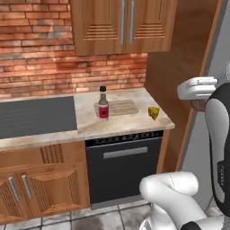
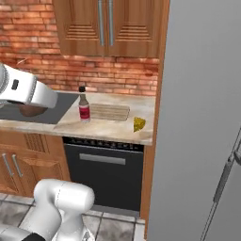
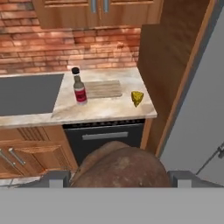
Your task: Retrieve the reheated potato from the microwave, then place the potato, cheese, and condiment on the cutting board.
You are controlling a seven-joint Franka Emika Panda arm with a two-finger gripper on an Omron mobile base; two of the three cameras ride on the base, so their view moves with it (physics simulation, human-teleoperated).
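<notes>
My gripper (image 3: 118,177) is shut on the potato (image 3: 120,165), a dull brown lump held in the air in front of the counter and well short of it. The potato also peeks out under the white hand (image 1: 197,105) and behind the forearm (image 2: 29,111). On the marble counter lies the tan cutting board (image 3: 103,89) (image 1: 122,107) (image 2: 109,111). The condiment bottle (image 3: 79,87) (image 1: 103,105) (image 2: 84,106) stands upright at the board's left edge. The yellow cheese wedge (image 3: 137,98) (image 1: 154,112) (image 2: 139,124) sits to the board's right, near the counter's end. The microwave is out of view.
A dark grey cooktop (image 1: 36,117) lies left of the bottle. A black appliance front (image 1: 123,168) sits under the counter. A tall wooden side panel (image 3: 168,65) and a grey fridge (image 2: 202,117) close off the right. Wooden wall cabinets (image 1: 121,24) hang above the board.
</notes>
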